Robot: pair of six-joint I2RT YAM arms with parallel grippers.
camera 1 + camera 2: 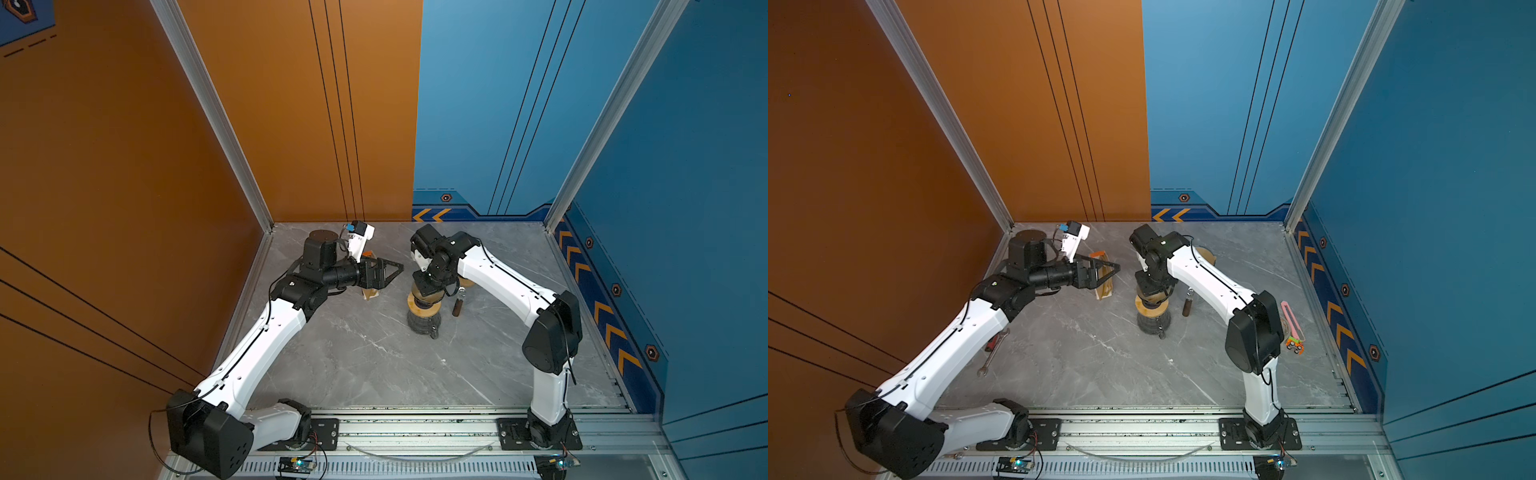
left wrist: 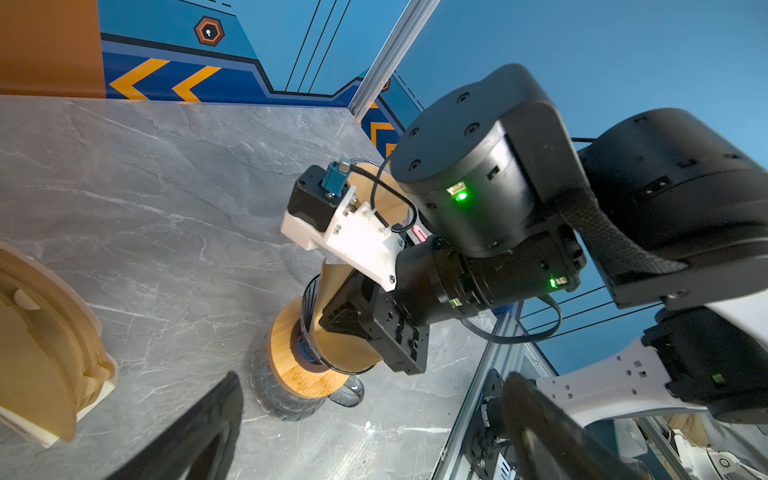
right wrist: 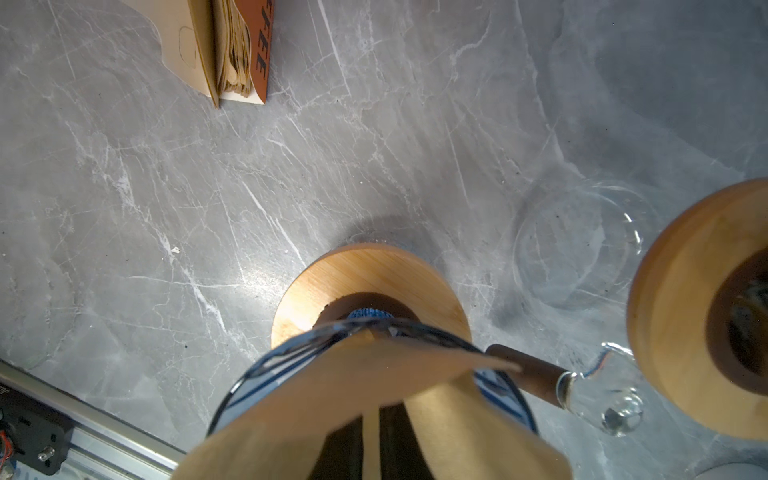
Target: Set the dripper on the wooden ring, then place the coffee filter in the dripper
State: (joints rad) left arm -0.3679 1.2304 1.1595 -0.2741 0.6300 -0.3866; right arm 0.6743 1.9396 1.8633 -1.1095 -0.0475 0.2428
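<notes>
Pinches a fold of filter [image 3: 365,386] in right gripper [image 1: 428,291], clenched, reaching straight down from above. Shows the brown paper cone seated inside the glass cone of dripper [image 1: 424,309], above the wooden collar, one corner jutting past the glass rim. Stands dripper on a glass carafe [image 1: 423,326] near the middle of bench [image 1: 365,365], somewhat toward the back edge. Hangs left gripper [image 1: 395,270] released, jaws spread wide, grasping nothing, over filter pack [image 1: 1104,287] toward the back left corner, apart from dripper. Shows stacked brown papers at the open end of filter pack in the right wrist view. Sets a brown-handled tool [image 1: 458,306] just beside carafe, on the side toward the right edge. Half hides a second dripper [image 1: 1209,254] behind right arm, nearer the back edge. Lays a wrench [image 1: 992,353] by the left edge, partly under left arm, and a pink tool [image 1: 1292,322] near the right edge.
</notes>
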